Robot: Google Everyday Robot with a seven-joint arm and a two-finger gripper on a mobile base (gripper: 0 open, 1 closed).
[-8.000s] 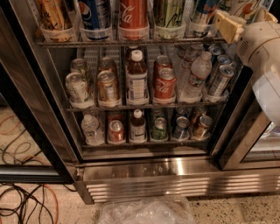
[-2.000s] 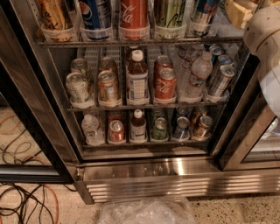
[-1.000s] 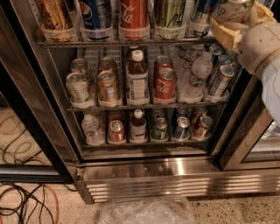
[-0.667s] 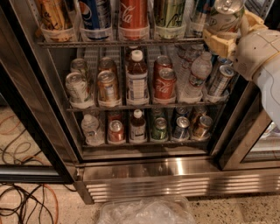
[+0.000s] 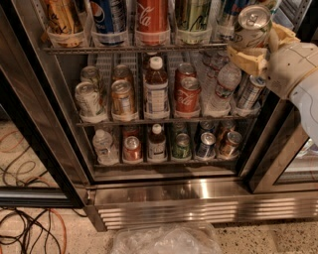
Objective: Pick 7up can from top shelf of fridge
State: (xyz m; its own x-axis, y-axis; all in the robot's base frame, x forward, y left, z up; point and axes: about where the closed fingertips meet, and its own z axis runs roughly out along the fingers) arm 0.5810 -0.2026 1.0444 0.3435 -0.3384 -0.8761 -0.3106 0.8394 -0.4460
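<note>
My gripper [image 5: 259, 43] is at the upper right, in front of the right end of the top shelf [image 5: 134, 48] of the fridge [image 5: 164, 196]. Its tan fingers [image 5: 247, 58] are shut on the 7up can [image 5: 252, 26], a silver-white can tilted so its plain silver lid faces the camera. The can's lettering is mostly hidden. The can hangs clear of the shelf's clear plastic holders. The white arm [image 5: 298, 69] reaches in from the right edge.
Upright in the top shelf's holders are a yellow can [image 5: 62, 17], a blue Pepsi can [image 5: 109, 15], a red Coca-Cola can [image 5: 151, 15] and an olive-green can [image 5: 194, 15]. Lower racks hold bottles and tilted cans. Cables [image 5: 30, 228] and a plastic bag [image 5: 166, 240] lie on the floor.
The gripper went up out of view at the top right, then came back shut on the can. It has since moved left and slightly down, away from the shelf.
</note>
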